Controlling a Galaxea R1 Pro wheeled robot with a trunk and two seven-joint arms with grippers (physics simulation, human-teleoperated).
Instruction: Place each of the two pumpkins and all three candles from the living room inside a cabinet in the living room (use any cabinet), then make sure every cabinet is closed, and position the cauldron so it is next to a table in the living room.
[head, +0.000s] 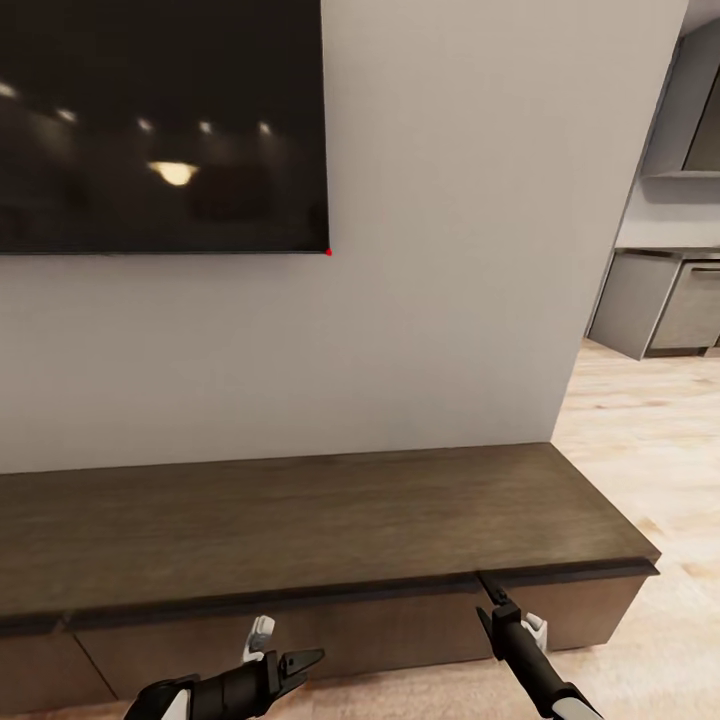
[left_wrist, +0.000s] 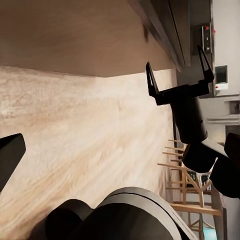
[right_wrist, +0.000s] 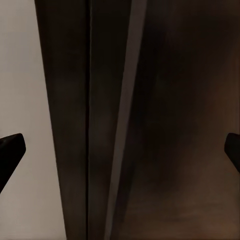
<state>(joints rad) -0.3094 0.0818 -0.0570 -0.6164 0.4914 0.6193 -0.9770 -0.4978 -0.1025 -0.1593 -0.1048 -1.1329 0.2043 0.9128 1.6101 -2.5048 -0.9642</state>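
Grippers came first in the head view: the right gripper (head: 492, 590) reached up to the front edge of the cabinet (head: 300, 520), its tips at the dark seam under the top board, near the cabinet's right end. Its jaws stood spread, with nothing between them; the left wrist view showed the same right gripper (left_wrist: 178, 67) as a wide fork with two thin prongs pointing at the cabinet's underside edge. In the right wrist view the two fingertips (right_wrist: 11, 147) sat far apart at the sides of the picture, and between them ran the cabinet's dark front and its seam, seen very close, with pale wall beside it.

The left gripper (head: 305, 665) hung lower, in front of a drawer front (head: 380, 635), apart from the wood, its fingers parted and empty. One of its fingertips (left_wrist: 10, 155) showed in its own wrist view over the pale wood floor (left_wrist: 90, 140).

The cabinet was a long, low, dark brown unit set against a grey wall (head: 450, 250), its drawer fronts flush and closed as far as could be seen. Its top was bare. A dark wall-mounted television (head: 160, 120) hung above its left part. To the right, past the wall's end, light plank flooring led to grey kitchen units (head: 670, 300). Wooden chairs (left_wrist: 192, 187) stood far off in the left wrist view.
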